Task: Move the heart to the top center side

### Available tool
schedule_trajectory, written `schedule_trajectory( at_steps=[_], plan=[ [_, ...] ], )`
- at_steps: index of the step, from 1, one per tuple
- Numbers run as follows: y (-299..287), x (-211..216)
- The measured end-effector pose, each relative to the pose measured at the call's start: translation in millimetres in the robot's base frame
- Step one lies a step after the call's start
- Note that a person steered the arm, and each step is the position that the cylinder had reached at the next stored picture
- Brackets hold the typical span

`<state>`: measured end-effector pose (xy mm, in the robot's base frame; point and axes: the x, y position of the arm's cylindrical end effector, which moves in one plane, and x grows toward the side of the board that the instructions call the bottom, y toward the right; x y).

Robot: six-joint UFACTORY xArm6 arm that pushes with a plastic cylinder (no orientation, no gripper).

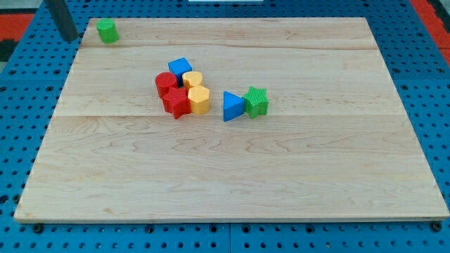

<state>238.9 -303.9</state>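
Yellow heart (199, 100) on grained wooden board (281, 176); my tip (69, 38), a jawless rod tool, well up-left of it

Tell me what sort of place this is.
Probably a robotics lab bench: a wooden board lies on a blue perforated table, small coloured blocks such as the yellow heart sit on it, and my tip stands at the top left.

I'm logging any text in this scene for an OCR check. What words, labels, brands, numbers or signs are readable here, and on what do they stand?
None: no readable text, number or logo in the camera view.
Board: bare wood grain only.
Blocks, e.g. yellow heart, blue cube, green block: plain coloured faces.
Rod: dark, unmarked; my tip sits at the view's top left, beside the green block.
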Motion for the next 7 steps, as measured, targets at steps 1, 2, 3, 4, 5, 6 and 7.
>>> schedule_trajectory(
  at_steps=[1,2,3,4,5,6,7],
  plan=[
    [8.0,-13.7],
    [48.8,1.1],
    [52.9,13.9],
    [52.1,83.2],
    [68.6,151.9],
    [117.5,173.4],
    [186.9,159.1]
  ],
)
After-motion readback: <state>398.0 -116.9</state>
